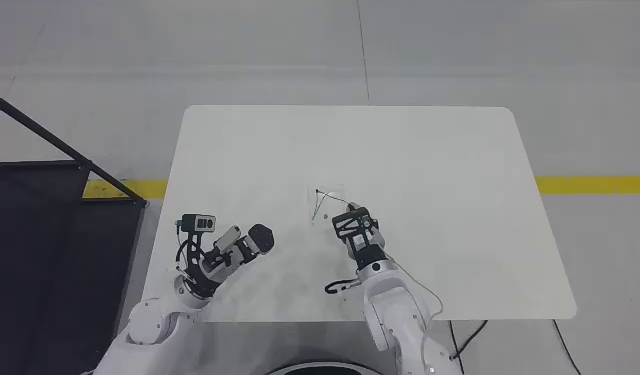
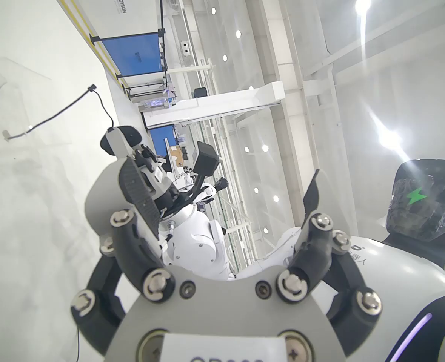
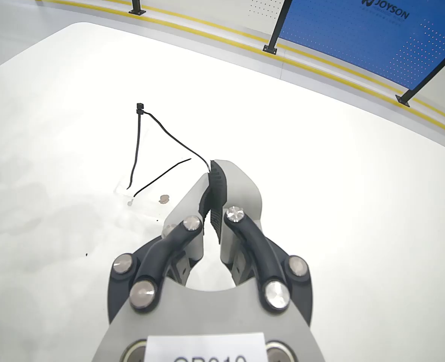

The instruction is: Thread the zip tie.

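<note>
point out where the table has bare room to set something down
Bare: the far half of the table, from the zip tie out to the far edge; the side beyond the right gripper; the near strip between the two grippers. Crowded: mid-table, where the right gripper pinches the zip tie. The open left gripper hangs over the near-left corner.

Zip tie [image 3: 169, 135] and two grippers at the front of the table [image 1: 450, 175]

One end of the zip tie sits between the fingertips of the right gripper [image 3: 211, 169], and the rest runs away from it toward the table's middle, with its head at the far end. The right gripper is near the front edge, about midway across. The left gripper [image 1: 250, 243] is to its left, also by the front edge, well apart from the zip tie.
</note>
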